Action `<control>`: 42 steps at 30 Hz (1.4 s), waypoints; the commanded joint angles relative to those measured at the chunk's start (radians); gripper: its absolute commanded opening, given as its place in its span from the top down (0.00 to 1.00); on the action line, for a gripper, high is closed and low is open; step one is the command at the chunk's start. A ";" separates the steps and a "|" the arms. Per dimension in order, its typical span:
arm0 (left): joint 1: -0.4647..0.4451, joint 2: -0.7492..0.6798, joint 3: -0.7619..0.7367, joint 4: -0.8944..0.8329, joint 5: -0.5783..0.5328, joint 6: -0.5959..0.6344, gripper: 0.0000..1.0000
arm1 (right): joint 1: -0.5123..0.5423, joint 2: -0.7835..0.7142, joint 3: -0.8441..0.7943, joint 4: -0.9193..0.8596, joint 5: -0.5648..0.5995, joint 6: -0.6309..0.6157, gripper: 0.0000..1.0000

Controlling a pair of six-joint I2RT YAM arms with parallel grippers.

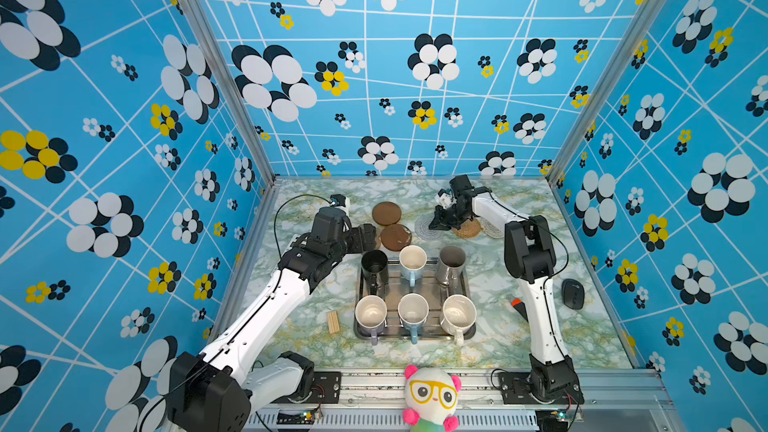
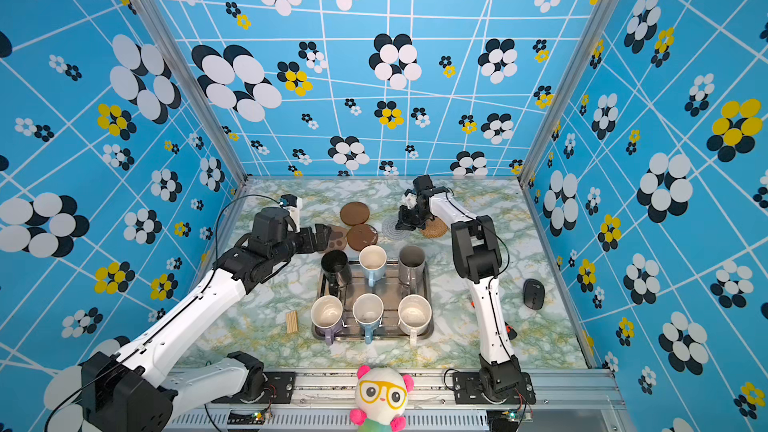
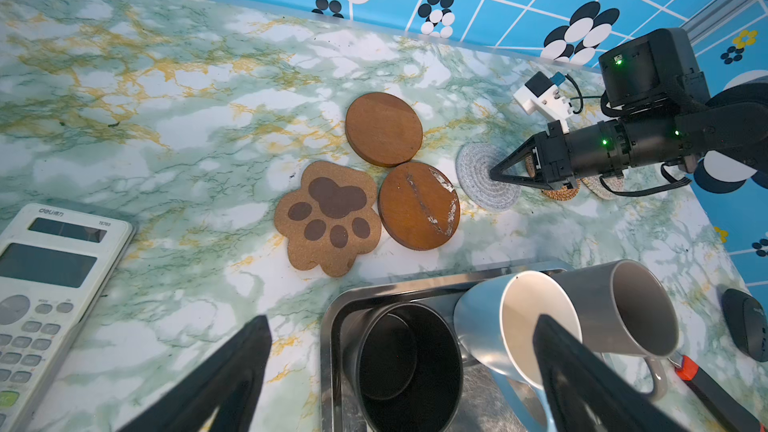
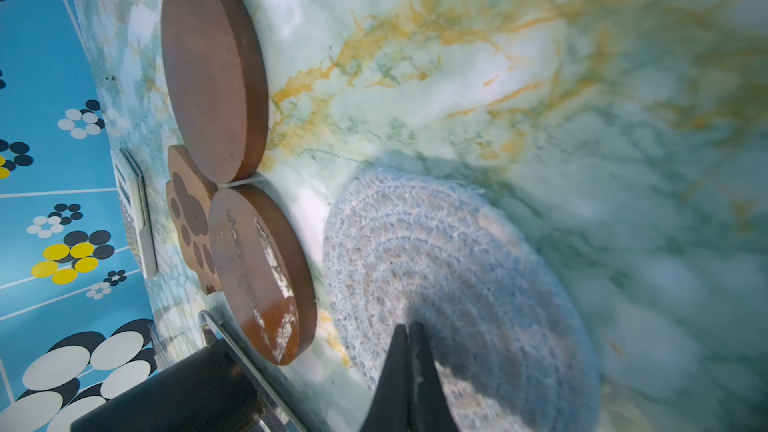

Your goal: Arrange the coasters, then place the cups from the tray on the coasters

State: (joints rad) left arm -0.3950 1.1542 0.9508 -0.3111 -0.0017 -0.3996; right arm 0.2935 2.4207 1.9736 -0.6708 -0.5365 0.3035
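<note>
1. The marble-patterned counter (image 1: 519, 326) carries everything.
2. The left end effector (image 1: 369, 238) is spread wide and empty. It hangs over the counter at the far left corner of the tray (image 1: 392, 334).
3. The right end effector (image 1: 434, 224) is clenched, its fingers pressed together. In the right wrist view its tip rests on the grey-blue woven coaster (image 4: 436, 251).
4. The tray sits mid-counter and holds six cups, standing in two rows of three.
5. A plush toy (image 1: 432, 396) sits at the front rail. A calculator (image 3: 45, 284) lies flat on the counter, apart from the paw coaster (image 3: 328, 218).
6. Far row: black cup (image 1: 374, 270), light blue cup (image 1: 412, 263), grey cup (image 1: 451, 263). Near row: lavender cup (image 1: 370, 313), second light blue cup (image 1: 412, 310), white cup (image 1: 459, 314).
7. All six coasters lie beyond the tray, none under a cup.
   - The plain brown disc (image 1: 386, 214) touches the scratched brown disc (image 1: 395, 237).
   - The paw coaster touches the scratched disc.
   - The grey-blue one lies just beside the scratched disc.
   - The rattan coaster (image 1: 467, 229) and the pale beige coaster (image 1: 492, 229) are partly hidden by the right arm.
8. A mouse (image 1: 572, 292) lies near the right wall, and a bundle of wooden sticks (image 1: 333, 322) near the tray's left side.
</note>
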 commanded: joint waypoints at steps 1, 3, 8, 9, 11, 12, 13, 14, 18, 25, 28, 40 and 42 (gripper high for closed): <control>-0.005 -0.022 -0.015 0.000 -0.020 0.009 0.00 | -0.002 0.012 0.002 -0.077 0.058 -0.015 0.98; -0.007 -0.024 -0.016 -0.001 -0.020 0.009 0.00 | -0.002 0.021 0.031 -0.093 0.064 -0.021 0.97; -0.005 -0.028 -0.019 -0.005 -0.024 0.009 0.00 | -0.009 0.060 0.098 -0.144 0.074 -0.039 0.97; -0.005 -0.029 -0.018 -0.007 -0.025 0.010 0.00 | -0.012 0.065 0.103 -0.149 0.076 -0.041 0.97; -0.006 -0.031 -0.017 -0.010 -0.028 0.011 0.00 | -0.019 0.071 0.104 -0.150 0.078 -0.041 0.97; -0.006 -0.032 -0.017 -0.010 -0.029 0.011 0.00 | -0.023 0.071 0.102 -0.148 0.078 -0.040 0.97; -0.006 -0.033 -0.017 -0.010 -0.029 0.010 0.00 | -0.026 0.072 0.102 -0.147 0.075 -0.038 0.97; -0.006 -0.033 -0.015 -0.010 -0.029 0.011 0.00 | -0.028 0.071 0.100 -0.146 0.069 -0.039 0.97; -0.006 -0.028 -0.009 -0.011 -0.025 0.006 0.00 | -0.030 0.064 0.103 -0.141 0.066 -0.038 0.97; -0.006 -0.032 -0.008 -0.011 -0.027 0.002 0.00 | -0.031 0.013 0.128 -0.129 0.003 -0.021 0.97; -0.005 -0.031 -0.002 -0.010 -0.025 0.004 0.00 | -0.031 -0.017 0.169 -0.145 -0.003 -0.021 0.96; -0.001 0.150 0.259 -0.324 -0.203 0.130 0.01 | -0.030 -0.304 -0.004 0.005 0.020 0.046 0.87; 0.001 0.221 0.319 -0.402 -0.232 0.145 0.01 | -0.024 -0.381 -0.124 0.078 0.046 0.076 0.87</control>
State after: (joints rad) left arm -0.3950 1.2934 1.1847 -0.5240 -0.1440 -0.3119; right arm 0.2668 2.1403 1.9812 -0.6952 -0.5117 0.3260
